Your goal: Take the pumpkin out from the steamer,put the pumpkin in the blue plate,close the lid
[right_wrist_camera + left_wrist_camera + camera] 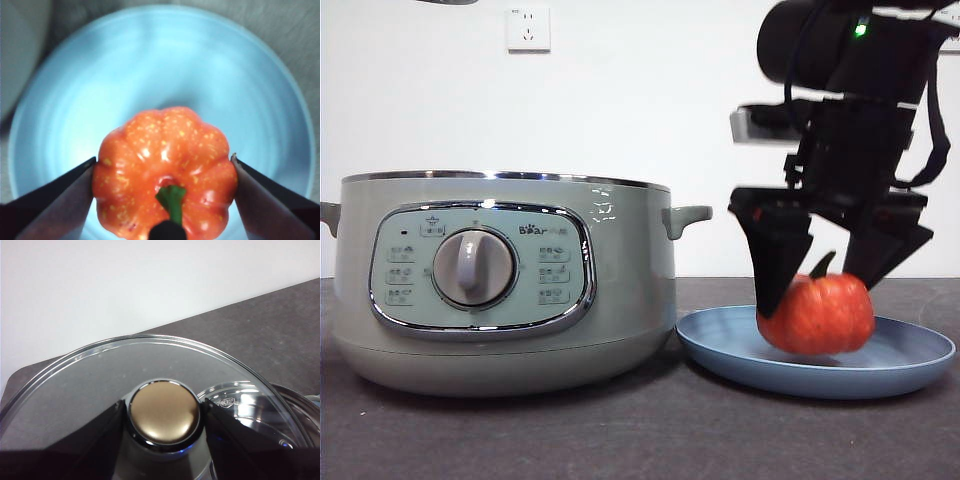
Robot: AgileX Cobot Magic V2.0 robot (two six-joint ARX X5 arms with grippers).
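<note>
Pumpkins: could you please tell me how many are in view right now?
1. The pumpkin sits in the blue plate, between the right gripper jaws. The steamer's inside is hidden.

The pumpkin [165, 170] between the right gripper's [162, 175] black jaws is orange-red, speckled with small yellow flecks, and its stem [171, 199] is dark green. Under that gripper the plate [165, 65] is plain light blue, without pattern. The steamer [620, 290] is pale sage green with a chrome rim; its panel [560, 262] is a lighter blue-green framed in chrome, with a grey dial [473, 267] and grey lettering. Between the left gripper's [162, 415] black jaws the lid's [90, 375] knob [163, 412] shows a dull gold top ringed in chrome, and the lid around it is clear glass. The table [620, 430] is dark grey, the wall [650, 90] white.
</note>
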